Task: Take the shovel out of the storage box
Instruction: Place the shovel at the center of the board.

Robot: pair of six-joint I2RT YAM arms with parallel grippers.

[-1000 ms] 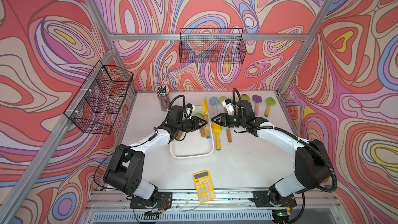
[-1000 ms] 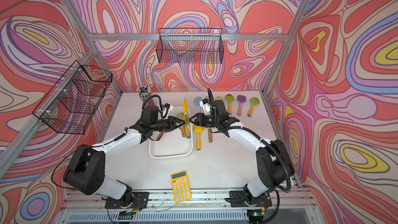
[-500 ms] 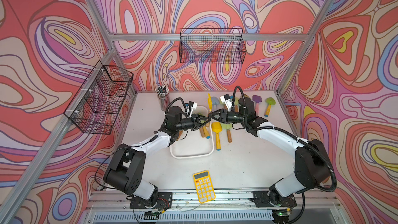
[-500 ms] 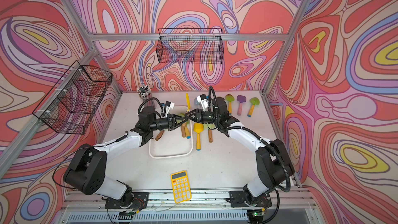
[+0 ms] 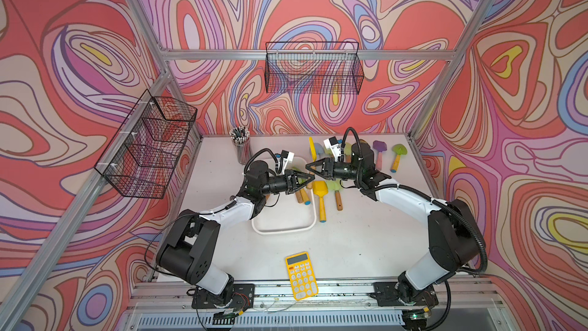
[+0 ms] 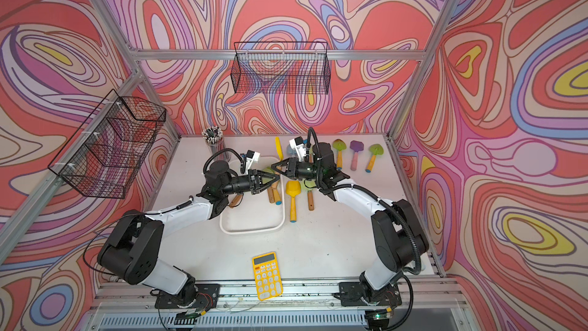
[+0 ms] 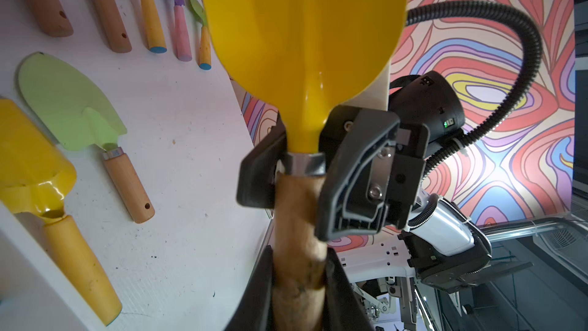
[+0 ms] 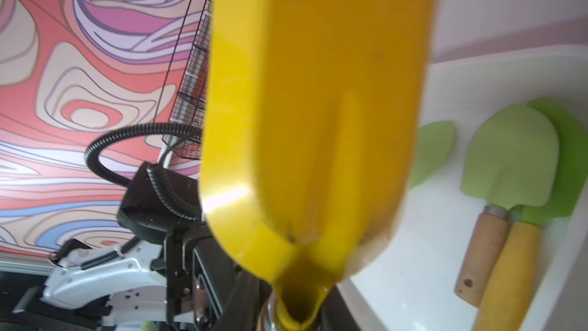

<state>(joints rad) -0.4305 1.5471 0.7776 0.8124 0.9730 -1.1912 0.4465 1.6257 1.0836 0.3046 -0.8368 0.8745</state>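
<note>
While both arms meet over the far right end of the storage box (image 5: 283, 231), the yellow-bladed shovel (image 7: 302, 27) hangs between them, up off the box floor. L hand (image 5: 303, 180) pinches its wooden handle low down; in the left wrist view its two fingers (image 7: 254, 294) sit tight on either side of the wood. R hand (image 5: 310, 168) is pressed onto the same shovel higher up, at the metal ferrule & neck, w/ a finger (image 7: 353, 167) on each side touching it. In both top views the blade shows edge-on, poking past the hands toward the back wall. Box is white & shallow, approx. midway across the surface (image 5: 366, 243); inside lie other shovels, incl. two green-bladed ones (image 8: 509, 160). Just right of the box, on the surface: an all-yellow shovel (image 5: 320, 192) & a green shovel (image 5: 338, 199) w/ wooden handle. Yellow calculator (image 5: 300, 276) sits at the front edge, well apart from the box. Pencil cup (image 5: 240, 148) at back left.
</note>
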